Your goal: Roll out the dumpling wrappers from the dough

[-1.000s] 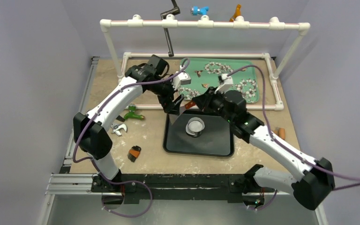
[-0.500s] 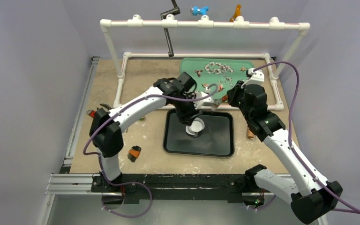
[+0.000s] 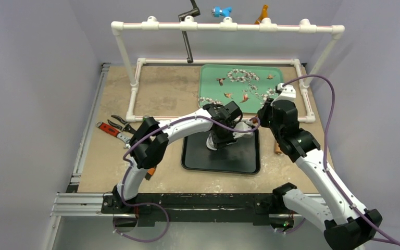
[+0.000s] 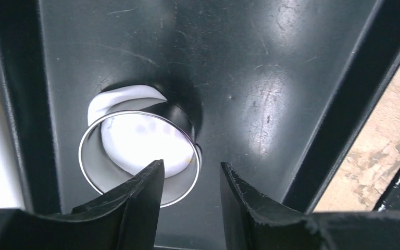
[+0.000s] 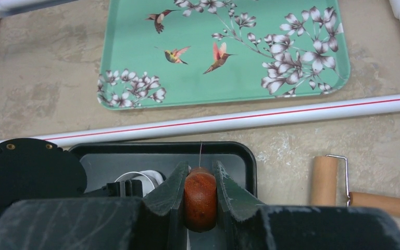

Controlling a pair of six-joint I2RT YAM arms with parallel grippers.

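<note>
Black tray (image 3: 246, 158): left gripper (image 4: 190, 169) low over it, jaws partly apart, astride the wall of the metal ring cutter (image 4: 90, 176), no pinch seen. Right gripper (image 5: 200, 165) clamped on a reddish-brown wooden piece (image 5: 200, 200). Dumpling wrapper (image 4: 135, 146) lies inside the ring.

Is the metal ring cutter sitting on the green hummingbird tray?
No, the metal ring cutter stands in the black tray, around a piece of white dough.

The ring cutter (image 4: 89, 166) hides part of the dough (image 4: 135, 140); the right end effector (image 5: 200, 169) covers most of a reddish wooden handle (image 5: 200, 198).
</note>
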